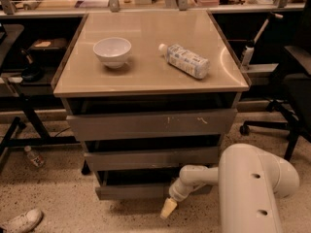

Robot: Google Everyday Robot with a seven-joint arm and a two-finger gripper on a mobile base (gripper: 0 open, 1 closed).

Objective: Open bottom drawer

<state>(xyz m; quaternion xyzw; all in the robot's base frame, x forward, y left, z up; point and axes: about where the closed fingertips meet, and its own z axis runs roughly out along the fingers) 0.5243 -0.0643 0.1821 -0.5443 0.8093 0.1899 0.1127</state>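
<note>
A grey cabinet has three plain drawers under a beige top. The bottom drawer (131, 191) is the lowest and narrowest front, sticking out a little with a dark gap above it. Above it are the middle drawer (150, 158) and the widest top drawer (150, 124) with white scratch marks. My white arm (252, 188) reaches in from the lower right. My gripper (169, 207) hangs low just in front of the bottom drawer's right half, its tan tip pointing down toward the floor.
A white bowl (112, 51) and a lying plastic bottle (185, 60) rest on the cabinet top (146, 76). An office chair (291, 96) stands at the right. A small bottle (33, 157) and a shoe (22, 221) lie on the speckled floor at the left.
</note>
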